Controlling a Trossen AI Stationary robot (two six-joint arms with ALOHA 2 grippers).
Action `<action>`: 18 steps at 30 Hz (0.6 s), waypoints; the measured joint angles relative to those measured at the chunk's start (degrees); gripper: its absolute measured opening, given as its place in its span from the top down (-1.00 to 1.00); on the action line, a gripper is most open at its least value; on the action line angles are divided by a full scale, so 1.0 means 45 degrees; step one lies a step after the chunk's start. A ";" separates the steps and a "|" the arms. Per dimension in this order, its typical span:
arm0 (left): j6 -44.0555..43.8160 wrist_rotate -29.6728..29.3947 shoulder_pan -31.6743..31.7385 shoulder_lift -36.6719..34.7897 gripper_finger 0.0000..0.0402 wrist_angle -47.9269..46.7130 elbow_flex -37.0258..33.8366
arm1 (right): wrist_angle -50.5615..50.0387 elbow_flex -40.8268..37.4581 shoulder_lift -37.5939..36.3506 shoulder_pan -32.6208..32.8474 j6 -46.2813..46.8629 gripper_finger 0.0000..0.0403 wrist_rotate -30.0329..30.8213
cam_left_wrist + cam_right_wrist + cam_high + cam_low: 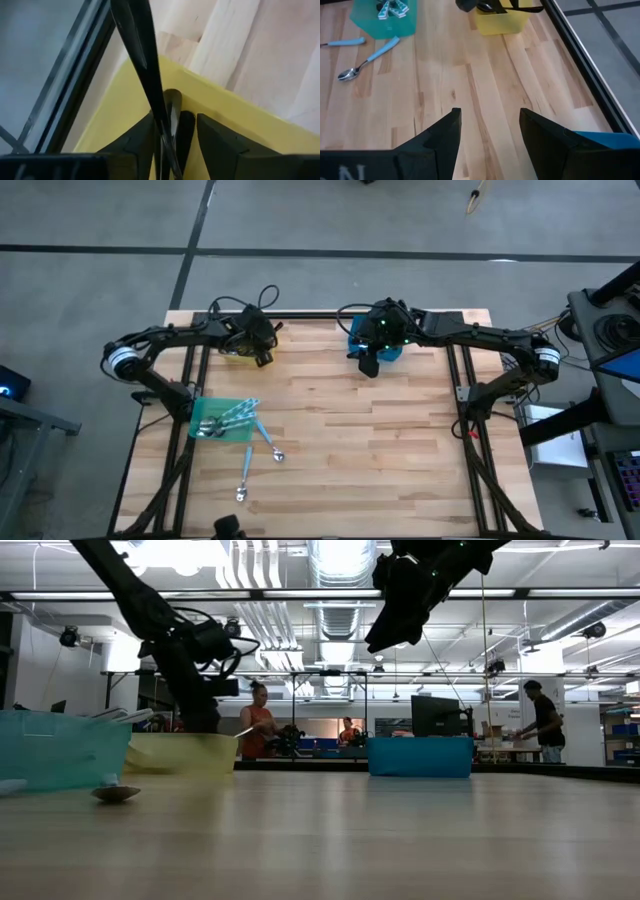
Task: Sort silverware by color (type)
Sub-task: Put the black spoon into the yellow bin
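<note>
My left gripper (263,358) (175,118) reaches down into the yellow bin (236,356) (225,102) at the table's far left, fingers apart. A black utensil (145,60) stands slanted between them, its lower end in the bin's corner, beside other dark handles (186,131). My right gripper (368,366) (490,116) hangs open and empty, high above the table beside the blue bin (392,352). The green bin (225,420) holds several blue-handled spoons. Two blue-handled spoons (268,442) (244,476) lie flat on the table near it. My left gripper has the black utensil's handle (162,125) between its parted fingers, close beside one finger (137,142). Whether a finger touches it, I cannot tell. The fingers slant down into the bin from above, and the utensil leans in the bin's corner.
Black frame rails (196,370) run along both sides of the table. The wooden top (370,450) lies bare across its middle and right. People stand at benches in the room behind (260,720).
</note>
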 joint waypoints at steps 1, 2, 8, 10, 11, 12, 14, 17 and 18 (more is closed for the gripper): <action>-0.0003 -0.0015 0.0000 0.0052 0.39 0.0028 0.0044 | 0.0002 0.0000 0.0000 0.0000 0.0012 0.05 0.0000; -0.0003 -0.0024 0.0000 0.0089 0.42 0.0019 0.0085 | 0.0002 0.0000 0.0000 0.0000 0.0034 0.05 0.0000; -0.0101 -0.0526 0.0000 0.0113 0.70 -0.0023 0.0207 | 0.0002 0.0000 0.0005 -0.0001 0.0098 0.05 0.0000; -0.0147 -0.0765 0.0000 0.0110 0.83 -0.0118 0.0207 | 0.0005 0.0000 0.0005 -0.0001 0.0104 0.05 0.0000; -0.0232 -0.0792 0.0000 0.0101 0.89 -0.0156 0.0207 | 0.0002 0.0000 0.0005 -0.0002 0.0109 0.05 0.0000; -0.0266 -0.0793 0.0000 0.0092 0.94 -0.0158 0.0207 | 0.0002 0.0000 0.0005 -0.0003 0.0109 0.05 0.0000; -0.0423 -0.0802 0.0000 0.0089 0.96 -0.0184 0.0211 | 0.0007 0.0000 0.0005 -0.0001 0.0109 0.05 0.0000; -0.0498 -0.0797 -0.0004 0.0075 0.95 -0.0214 0.0211 | 0.0007 0.0000 0.0005 -0.0004 0.0113 0.05 0.0000; -0.0539 -0.0795 -0.0005 0.0050 0.96 -0.0232 0.0211 | 0.0007 0.0000 0.0009 0.0000 0.0174 0.05 0.0000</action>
